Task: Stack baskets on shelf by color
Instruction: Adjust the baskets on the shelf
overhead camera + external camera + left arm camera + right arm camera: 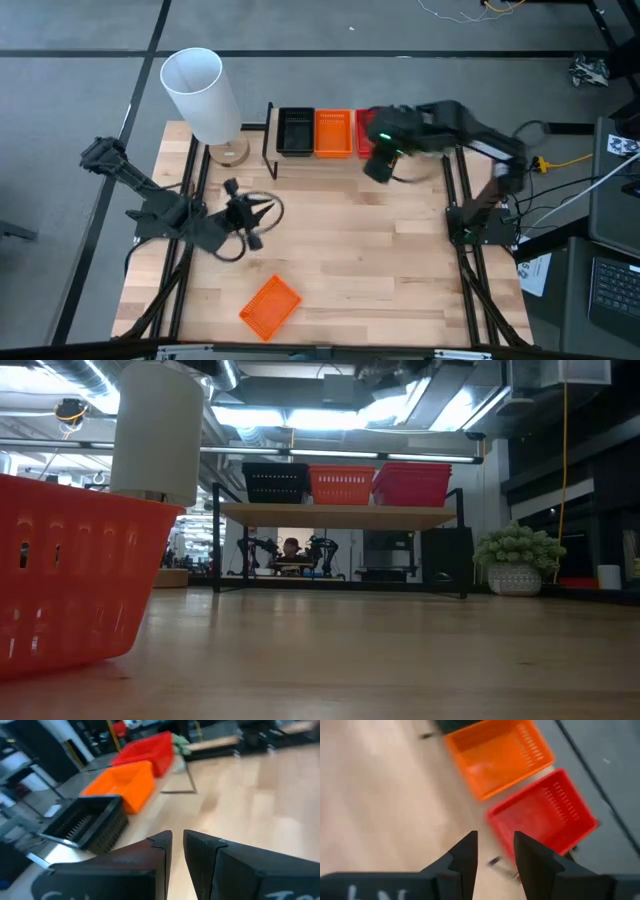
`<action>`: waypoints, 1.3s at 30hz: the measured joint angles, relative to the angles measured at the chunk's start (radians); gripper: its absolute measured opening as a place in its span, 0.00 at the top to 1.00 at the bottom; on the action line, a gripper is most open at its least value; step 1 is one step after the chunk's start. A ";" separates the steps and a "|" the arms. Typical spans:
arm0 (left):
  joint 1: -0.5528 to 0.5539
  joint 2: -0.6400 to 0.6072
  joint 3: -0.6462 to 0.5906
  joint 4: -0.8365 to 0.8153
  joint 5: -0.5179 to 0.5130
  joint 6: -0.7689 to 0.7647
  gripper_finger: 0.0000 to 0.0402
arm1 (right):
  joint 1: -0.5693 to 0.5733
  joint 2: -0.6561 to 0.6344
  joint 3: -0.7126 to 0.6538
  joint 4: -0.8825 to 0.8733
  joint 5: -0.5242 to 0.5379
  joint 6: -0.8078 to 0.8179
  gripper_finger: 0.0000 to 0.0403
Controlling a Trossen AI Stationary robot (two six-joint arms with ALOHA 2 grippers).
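Observation:
The shelf stands at the table's far edge and carries a black basket, an orange basket and a red basket side by side. How many are stacked in each pile does not show. One more orange basket rests flat on the table near its near edge, and fills the left of the low view. My right gripper hovers open just on the near side of the red basket, holding nothing. My left gripper is over the table's left part, its fingers nearly together and empty.
A tall white cylinder on a round wooden base stands left of the shelf at the far left corner. Bare tabletop lies between the shelf and the loose orange basket. Black frame rails run along both table sides.

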 joint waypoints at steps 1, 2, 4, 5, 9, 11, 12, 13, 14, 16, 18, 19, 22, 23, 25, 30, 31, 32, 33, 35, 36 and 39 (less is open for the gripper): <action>0.039 0.001 0.002 0.036 0.014 0.029 0.90 | 0.026 -0.036 -0.015 0.010 -0.014 0.012 0.69; 0.084 0.002 0.011 0.054 0.052 0.044 0.90 | 0.052 -0.073 -0.038 0.015 -0.028 0.019 0.69; 0.194 0.002 0.045 0.061 0.159 0.047 0.90 | 0.104 -0.137 -0.101 0.012 -0.033 0.048 0.69; 0.253 0.002 0.067 0.064 0.226 0.057 0.90 | 0.127 -0.169 -0.139 0.024 -0.032 0.068 0.69; 0.505 0.002 0.174 0.044 0.473 0.074 0.90 | 0.204 -0.300 -0.333 0.095 -0.022 0.140 0.69; 0.629 0.016 0.234 0.027 0.621 0.056 0.90 | 0.230 -0.350 -0.450 0.141 -0.007 0.169 0.69; 0.686 0.031 0.263 0.014 0.693 0.035 0.90 | 0.240 -0.373 -0.510 0.163 0.000 0.177 0.69; 0.736 0.047 0.287 -0.010 0.761 0.008 0.90 | 0.249 -0.394 -0.567 0.183 0.001 0.190 0.69; 0.784 0.065 0.310 -0.044 0.823 -0.011 0.90 | 0.258 -0.413 -0.619 0.200 0.001 0.203 0.69; 0.863 0.116 0.371 -0.101 0.936 -0.020 0.90 | 0.276 -0.450 -0.720 0.247 -0.006 0.257 0.69; 0.925 0.177 0.433 -0.174 1.022 -0.019 0.90 | 0.295 -0.472 -0.807 0.309 -0.027 0.334 0.69; 0.951 0.212 0.465 -0.209 1.057 -0.007 0.90 | 0.303 -0.478 -0.840 0.348 -0.039 0.361 0.69; 0.991 0.330 0.570 -0.290 1.111 0.070 0.90 | 0.333 -0.488 -0.922 0.450 -0.041 0.375 0.69; 0.997 0.367 0.605 -0.318 1.116 0.104 0.90 | 0.343 -0.488 -0.945 0.469 -0.041 0.377 0.69; 1.009 0.432 0.674 -0.388 1.119 0.180 0.90 | 0.365 -0.487 -0.989 0.502 -0.042 0.387 0.69; 1.041 0.570 0.795 -0.508 1.113 0.279 0.90 | 0.419 -0.487 -1.081 0.606 -0.041 0.436 0.69; 1.049 0.589 0.808 -0.515 1.113 0.284 0.90 | 0.429 -0.487 -1.099 0.643 -0.040 0.436 0.69; 1.059 0.605 0.817 -0.526 1.112 0.286 0.90 | 0.438 -0.487 -1.115 0.676 -0.040 0.435 0.69; 1.070 0.617 0.823 -0.539 1.111 0.286 0.90 | 0.449 -0.487 -1.130 0.698 -0.041 0.433 0.69; 1.090 0.632 0.827 -0.557 1.102 0.288 0.90 | 0.469 -0.487 -1.150 0.736 -0.041 0.433 0.69; 1.102 0.633 0.827 -0.570 1.092 0.289 0.90 | 0.478 -0.487 -1.158 0.755 -0.040 0.434 0.69; 1.130 0.631 0.829 -0.623 1.032 0.288 0.90 | 0.504 -0.487 -1.182 0.781 -0.041 0.435 0.69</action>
